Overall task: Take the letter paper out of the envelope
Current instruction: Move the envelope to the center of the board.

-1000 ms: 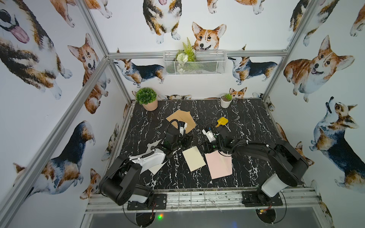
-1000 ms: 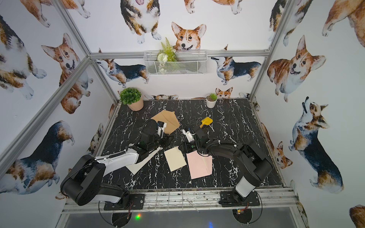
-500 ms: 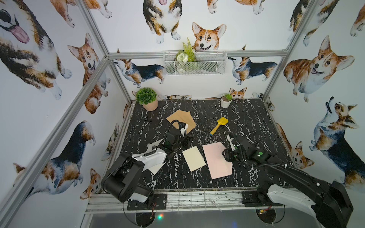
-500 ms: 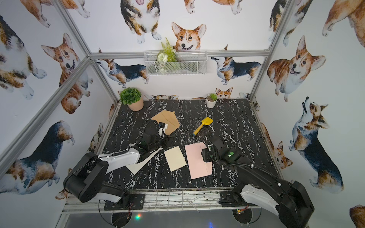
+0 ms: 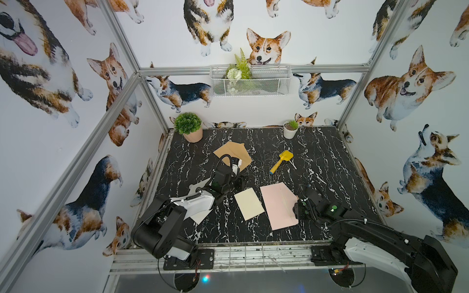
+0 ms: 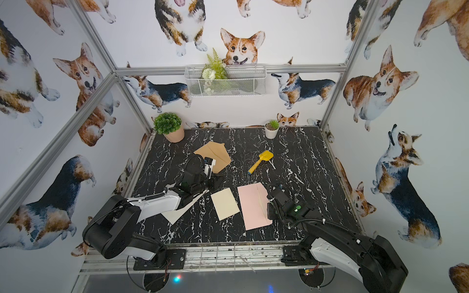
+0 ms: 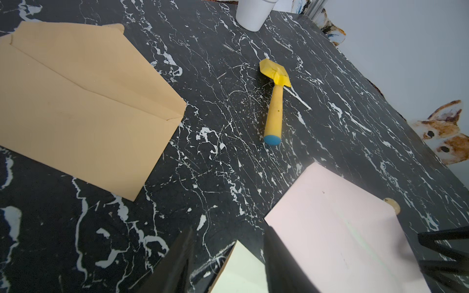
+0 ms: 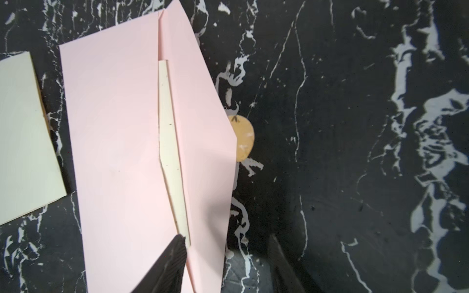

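While its arm point(image 5: 368, 229) is folded sharply at the elbow, my right gripper point(image 8: 226, 238) straddles the pink envelope's point(image 8: 114, 126) flap edge — jaws apart, gripping nothing.

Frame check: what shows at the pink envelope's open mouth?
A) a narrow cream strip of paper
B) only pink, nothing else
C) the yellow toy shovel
A: the right wrist view shows a cream paper strip between the front and the opened flap of the pink envelope, beside the open right gripper.

The pink envelope point(image 8: 114, 152) hides most of the letter paper point(image 8: 170, 142); the left arm point(image 5: 195, 203) covers part of a white sheet point(image 5: 201, 217).
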Tool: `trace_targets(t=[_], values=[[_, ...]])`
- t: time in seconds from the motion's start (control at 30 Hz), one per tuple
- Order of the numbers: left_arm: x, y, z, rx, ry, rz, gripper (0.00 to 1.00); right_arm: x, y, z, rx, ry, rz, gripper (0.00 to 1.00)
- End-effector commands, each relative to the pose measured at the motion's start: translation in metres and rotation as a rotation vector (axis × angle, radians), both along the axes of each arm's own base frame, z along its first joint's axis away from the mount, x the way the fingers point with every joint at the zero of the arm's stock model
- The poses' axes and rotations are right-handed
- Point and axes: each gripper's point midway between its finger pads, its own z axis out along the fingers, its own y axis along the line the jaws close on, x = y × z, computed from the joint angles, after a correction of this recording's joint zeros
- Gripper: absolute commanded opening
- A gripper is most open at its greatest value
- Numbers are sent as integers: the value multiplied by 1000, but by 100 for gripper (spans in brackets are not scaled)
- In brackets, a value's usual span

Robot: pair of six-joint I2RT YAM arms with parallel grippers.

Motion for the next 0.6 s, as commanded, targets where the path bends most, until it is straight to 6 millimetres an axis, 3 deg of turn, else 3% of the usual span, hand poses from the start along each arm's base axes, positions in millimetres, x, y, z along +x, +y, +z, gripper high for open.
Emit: trace_targets(t=[0.0,0.17,0.37,0.57], values=[[3,-3,5,-8,-29,-9,48,12,17,-1,68,-30,-1,55],[3,-4,2,-6,-22,-12,48,16,42,-12,136,-1,59,50],[3,-4,3,-3,-24,-10,49,18,44,-19,127,2,62,31],[3,-4,2,-6,-21,-11,49,20,36,-5,154,-78,45,1]])
